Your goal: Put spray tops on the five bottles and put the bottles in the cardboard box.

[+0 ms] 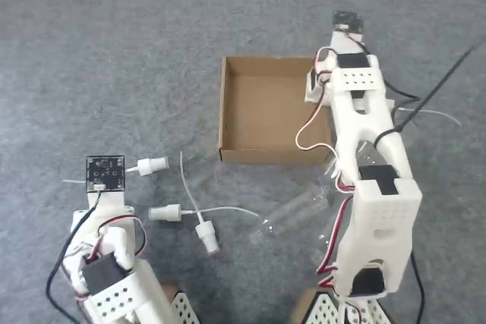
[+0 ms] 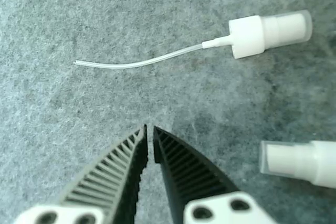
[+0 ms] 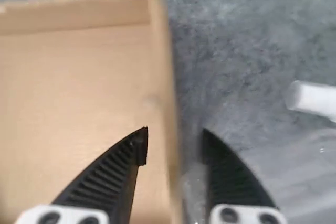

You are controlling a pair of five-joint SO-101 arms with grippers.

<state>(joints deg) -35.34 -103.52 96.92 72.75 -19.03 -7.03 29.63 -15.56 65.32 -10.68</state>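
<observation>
Three white spray tops with thin tubes lie on the grey carpet: one (image 1: 152, 165) beside my left arm's wrist, two (image 1: 167, 212) (image 1: 206, 234) nearer the front. My left gripper (image 2: 149, 130) hovers shut and empty over the carpet, a spray top (image 2: 268, 31) beyond its tips and another (image 2: 302, 162) off to one side. A clear bottle (image 1: 292, 216) lies between the arms. The cardboard box (image 1: 228, 108) stands open at the back. My right gripper (image 3: 173, 137) is open, its fingers astride the box wall (image 3: 165, 77). Something clear and blurred sits low between them.
A further white spray top (image 3: 312, 98) lies on the carpet outside the box near the right gripper. The right arm (image 1: 364, 134) stretches along the box's right side. Bare carpet spreads to the left and far side of the box.
</observation>
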